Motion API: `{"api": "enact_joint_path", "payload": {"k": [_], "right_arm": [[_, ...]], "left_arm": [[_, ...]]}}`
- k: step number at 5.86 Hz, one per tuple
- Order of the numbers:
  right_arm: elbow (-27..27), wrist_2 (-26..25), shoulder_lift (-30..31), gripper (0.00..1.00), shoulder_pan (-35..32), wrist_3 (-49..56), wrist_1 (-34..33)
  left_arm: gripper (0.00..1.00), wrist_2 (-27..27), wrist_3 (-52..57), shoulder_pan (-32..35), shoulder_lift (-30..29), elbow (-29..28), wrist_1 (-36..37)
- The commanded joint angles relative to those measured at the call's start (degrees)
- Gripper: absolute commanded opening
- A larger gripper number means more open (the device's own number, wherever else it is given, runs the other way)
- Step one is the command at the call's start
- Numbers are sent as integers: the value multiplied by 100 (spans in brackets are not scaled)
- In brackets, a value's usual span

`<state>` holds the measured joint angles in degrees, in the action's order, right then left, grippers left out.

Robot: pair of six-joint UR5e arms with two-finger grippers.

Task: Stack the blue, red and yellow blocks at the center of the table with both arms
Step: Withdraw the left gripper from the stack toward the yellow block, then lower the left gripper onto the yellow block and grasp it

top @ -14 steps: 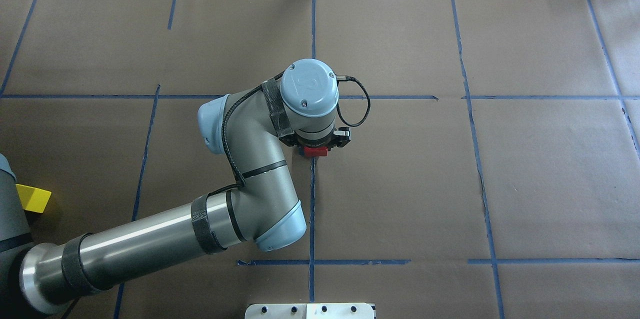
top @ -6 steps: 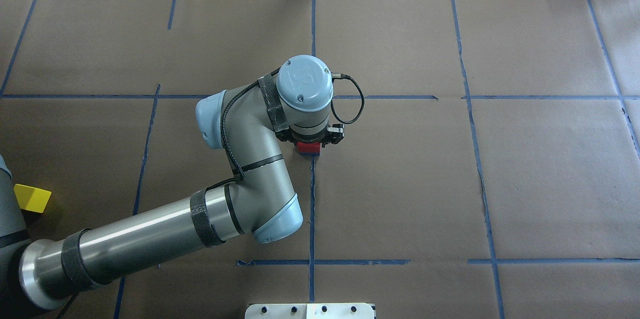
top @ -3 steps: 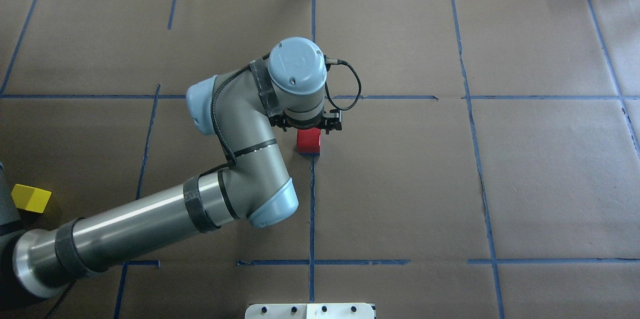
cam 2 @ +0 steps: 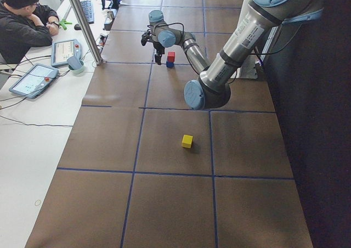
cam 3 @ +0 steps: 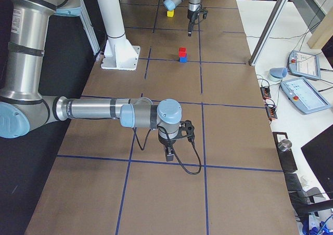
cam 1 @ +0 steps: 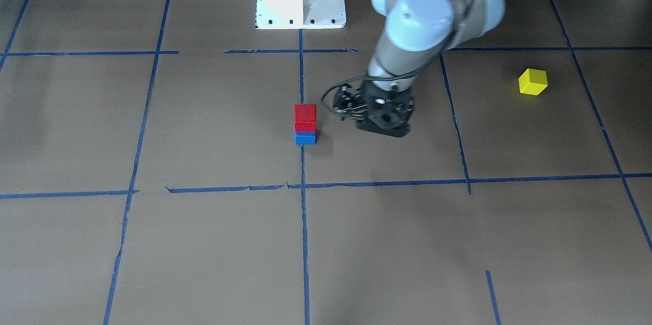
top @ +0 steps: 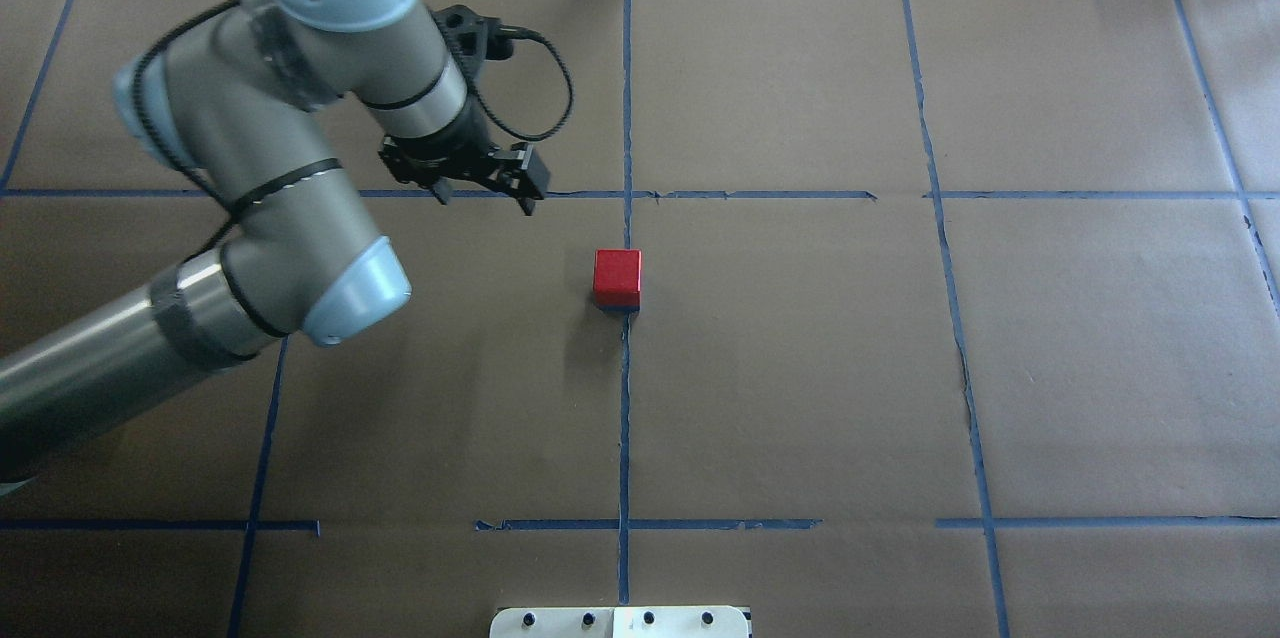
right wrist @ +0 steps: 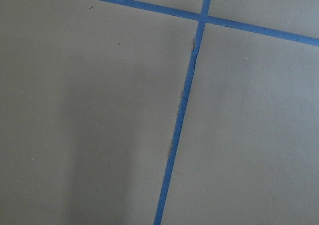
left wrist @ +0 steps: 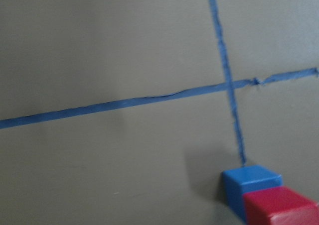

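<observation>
Black right claw (cam 3: 167, 156) is hanging nearest in the right-end view, its grip open and empty. At the table (cam 3: 234, 141) centre, the red block (top: 617, 276) is sitting on the blue block (cam 1: 305, 139). Overhead, at its ten o'clock, the left claw (top: 485, 201) is hovering released. Farthest, the yellow block (cam 3: 170, 13) is lying alone.

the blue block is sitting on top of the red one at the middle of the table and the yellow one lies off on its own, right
Not quite. The order is reversed: the red block sits on top of the blue block at the middle of the table, as the exterior front-facing view shows. The yellow block does lie off on its own.
</observation>
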<state>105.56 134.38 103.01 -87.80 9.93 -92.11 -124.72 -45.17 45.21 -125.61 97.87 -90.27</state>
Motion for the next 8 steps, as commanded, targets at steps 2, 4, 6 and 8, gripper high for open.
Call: {"api": "enact_joint_path", "payload": {"k": [2, 4, 6, 8], "right_arm": [[8, 0, 0, 100, 0, -8, 1], [8, 0, 0, 100, 0, -8, 1], [0, 0, 0, 100, 0, 1, 1], [0, 0, 9, 100, 0, 1, 1]], "left_arm": [[100, -193, 2454, 866, 3111, 1468, -261], [100, -184, 2296, 1060, 5012, 1350, -2475], [100, -140, 1138, 1026, 5275, 597, -4070], [99, -122, 573, 1008, 5275, 426, -4323]]}}
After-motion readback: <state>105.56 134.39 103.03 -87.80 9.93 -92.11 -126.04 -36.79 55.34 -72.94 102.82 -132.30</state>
